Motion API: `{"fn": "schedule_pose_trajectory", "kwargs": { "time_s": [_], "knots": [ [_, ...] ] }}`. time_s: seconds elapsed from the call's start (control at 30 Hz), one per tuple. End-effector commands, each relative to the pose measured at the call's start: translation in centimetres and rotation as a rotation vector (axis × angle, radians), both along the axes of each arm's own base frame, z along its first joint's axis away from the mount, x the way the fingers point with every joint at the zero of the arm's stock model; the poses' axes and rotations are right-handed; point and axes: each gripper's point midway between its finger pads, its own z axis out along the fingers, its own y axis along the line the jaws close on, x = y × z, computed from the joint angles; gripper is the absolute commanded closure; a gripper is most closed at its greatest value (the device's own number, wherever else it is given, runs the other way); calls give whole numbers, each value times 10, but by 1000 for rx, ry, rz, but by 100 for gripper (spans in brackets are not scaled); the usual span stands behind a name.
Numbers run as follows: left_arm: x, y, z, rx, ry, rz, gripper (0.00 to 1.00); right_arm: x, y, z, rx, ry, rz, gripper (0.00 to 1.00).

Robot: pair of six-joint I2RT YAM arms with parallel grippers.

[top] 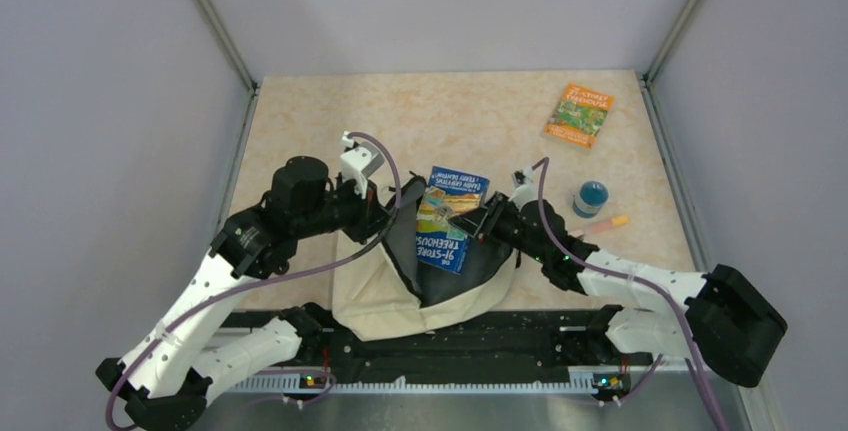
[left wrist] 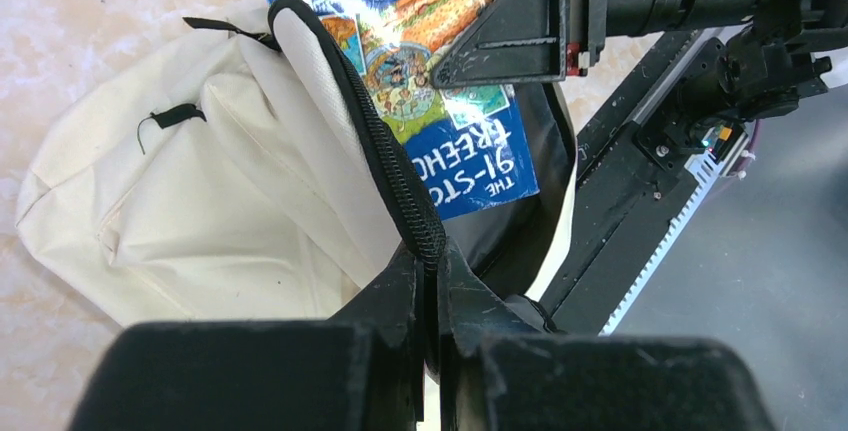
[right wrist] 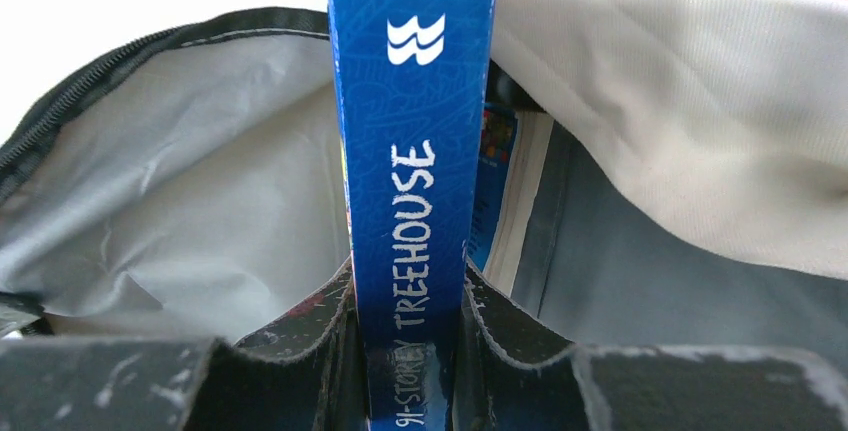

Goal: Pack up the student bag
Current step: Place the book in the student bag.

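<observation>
Left wrist — student bag [left wrist: 180, 211] rim pinched in left gripper [left wrist: 428, 269].

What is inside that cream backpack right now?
A blue Treehouse book, clamped by the right gripper, is partway into the student bag. Grey lining shows around it; the bag's bottom is hidden behind the book.

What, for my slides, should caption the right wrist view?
Right gripper holds the blue book by its spine in the student bag's mouth.
</observation>
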Motion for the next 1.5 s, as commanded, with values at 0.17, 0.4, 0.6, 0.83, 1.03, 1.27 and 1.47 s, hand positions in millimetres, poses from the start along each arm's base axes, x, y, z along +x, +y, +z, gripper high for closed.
{"fn": "schedule_pose_trajectory", "kwargs": {
  "time_s": [0.17, 0.4, 0.6, 0.83, 1.03, 1.27, 1.47],
  "knots": [
    [9, -10, 27, -72, -99, -26, 100, -14, 34, 8, 120, 3, 69, 100],
    [14, -11, 35, -93, -131, -13, 100, -37, 47, -26, 66, 93, 162, 100],
    [15, -12, 38, -100, -149, -14, 100, -44, 64, -17, 53, 36, 234, 100],
    [13, -15, 42, -103, -149, -41, 100, -40, 96, -6, 82, -26, 333, 100],
    [12, -19, 43, -119, -148, -58, 100, -22, 120, -23, 15, -47, 338, 100],
    [12, -25, 43, -146, -153, -75, 100, -2, 145, -60, -55, -22, 321, 100],
    [12, -29, 37, -168, -152, -88, 100, 4, 155, -73, -125, -39, 308, 86]
  ]
}}
